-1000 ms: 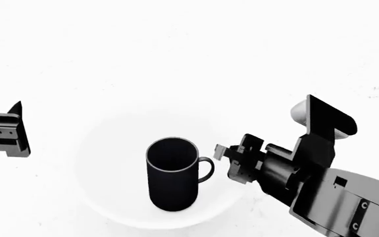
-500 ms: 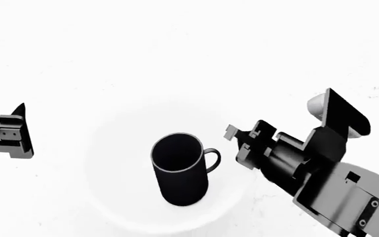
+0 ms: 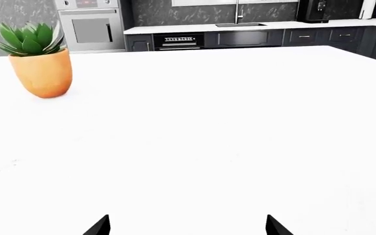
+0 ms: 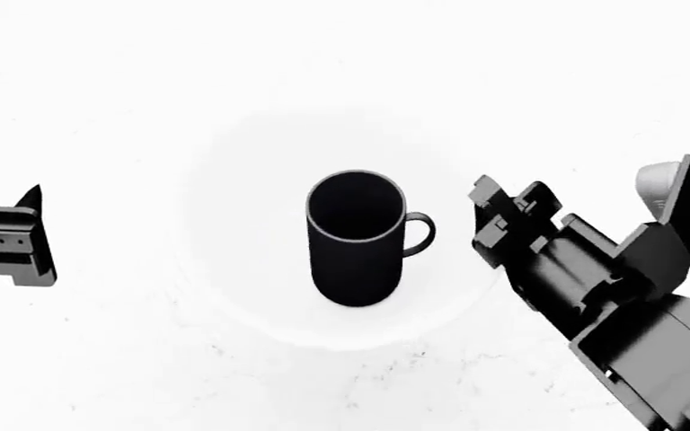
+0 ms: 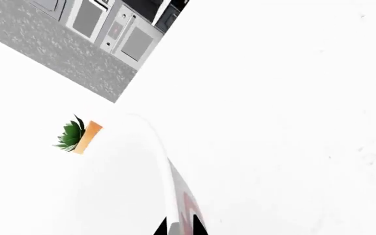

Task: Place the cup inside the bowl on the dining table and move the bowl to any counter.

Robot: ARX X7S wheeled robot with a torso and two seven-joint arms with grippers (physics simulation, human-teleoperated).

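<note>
In the head view the black cup point(image 4: 351, 238) stands upright in the middle of the wide white bowl point(image 4: 237, 180), its handle pointing at my right gripper point(image 4: 489, 215). That gripper is shut on the bowl's right rim. The right wrist view shows the bowl's rim point(image 5: 162, 156) running between the two close fingertips of my right gripper point(image 5: 180, 227). Off to the left, well away from the bowl, my left gripper point(image 4: 15, 242) is open over the dining table point(image 4: 321, 54). Nothing lies between the wide-apart tips of my left gripper point(image 3: 186, 226).
A potted succulent point(image 3: 41, 63) in an orange pot stands on the table's far left part, and also shows as the small plant point(image 5: 77, 136) in the right wrist view. Beyond the table runs the counter point(image 3: 253, 25) with a sink, dark cabinets and an oven point(image 3: 90, 24).
The bowl with the cup in it has shifted away from me and to the right, carried by my right gripper. The left gripper has stayed put.
</note>
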